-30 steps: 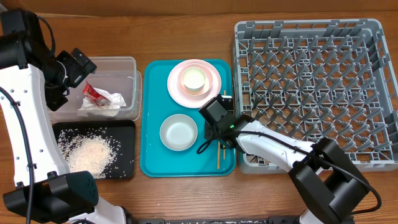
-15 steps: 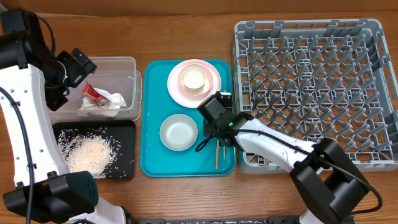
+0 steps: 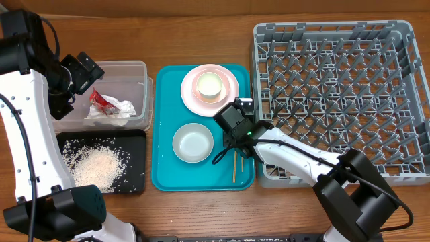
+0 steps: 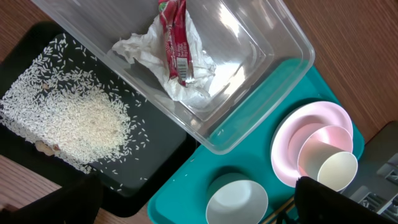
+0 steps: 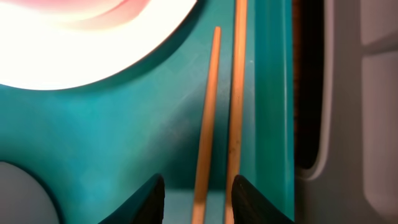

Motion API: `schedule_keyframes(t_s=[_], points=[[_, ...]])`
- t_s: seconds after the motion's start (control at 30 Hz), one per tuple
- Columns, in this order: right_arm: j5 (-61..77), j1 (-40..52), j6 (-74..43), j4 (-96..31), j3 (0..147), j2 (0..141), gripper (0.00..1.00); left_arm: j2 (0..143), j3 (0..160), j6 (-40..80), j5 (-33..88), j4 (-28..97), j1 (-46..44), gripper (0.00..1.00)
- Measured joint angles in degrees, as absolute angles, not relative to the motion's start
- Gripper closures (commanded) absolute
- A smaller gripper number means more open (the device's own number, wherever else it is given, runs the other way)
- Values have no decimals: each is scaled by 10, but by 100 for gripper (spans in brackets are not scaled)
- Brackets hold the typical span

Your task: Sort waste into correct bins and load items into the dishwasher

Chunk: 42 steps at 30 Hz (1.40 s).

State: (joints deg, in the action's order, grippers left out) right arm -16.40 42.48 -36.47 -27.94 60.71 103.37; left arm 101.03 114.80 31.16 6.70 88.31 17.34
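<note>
Right gripper [image 5: 198,199] has edged toward the plate [image 5: 62,37]; chopsticks [image 5: 211,106] shifted slightly.
Jaws partly open, straddling both chopsticks on the tray [image 5: 124,124]; left gripper [image 4: 202,199] gapes wide, empty, above the tub [image 4: 273,37].

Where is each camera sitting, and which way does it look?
Overhead: above the table, looking straight down at the teal tray, grey rack, left arm and right arm.
Left wrist: on the left arm, looking down at the clear tub and rice; its dark fingertips show.
Right wrist: low over the tray; the right pincer straddles the chopsticks.
Both wrist views share the pink plate.
</note>
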Motion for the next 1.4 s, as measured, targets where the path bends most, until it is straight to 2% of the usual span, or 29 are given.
schedule_keyframes(t_s=[0.3, 0.5, 0.8, 1.03, 1.27, 1.4], points=[[-139, 425, -382, -255, 602, 1034, 63, 1010, 1148, 312, 67, 883, 173, 0], [-135, 425, -388, -248, 587, 1034, 68, 1010, 1148, 312, 67, 883, 173, 0], [-123, 425, -390, -236, 582, 1035, 67, 1010, 1148, 312, 67, 883, 173, 0], [-106, 425, -392, -237, 582, 1035, 72, 1010, 1148, 312, 67, 883, 173, 0], [-109, 425, -411, -237, 580, 1035, 72, 1010, 1148, 312, 67, 883, 173, 0], [-123, 425, -418, -225, 579, 1035, 65, 1010, 1148, 312, 67, 883, 173, 0]])
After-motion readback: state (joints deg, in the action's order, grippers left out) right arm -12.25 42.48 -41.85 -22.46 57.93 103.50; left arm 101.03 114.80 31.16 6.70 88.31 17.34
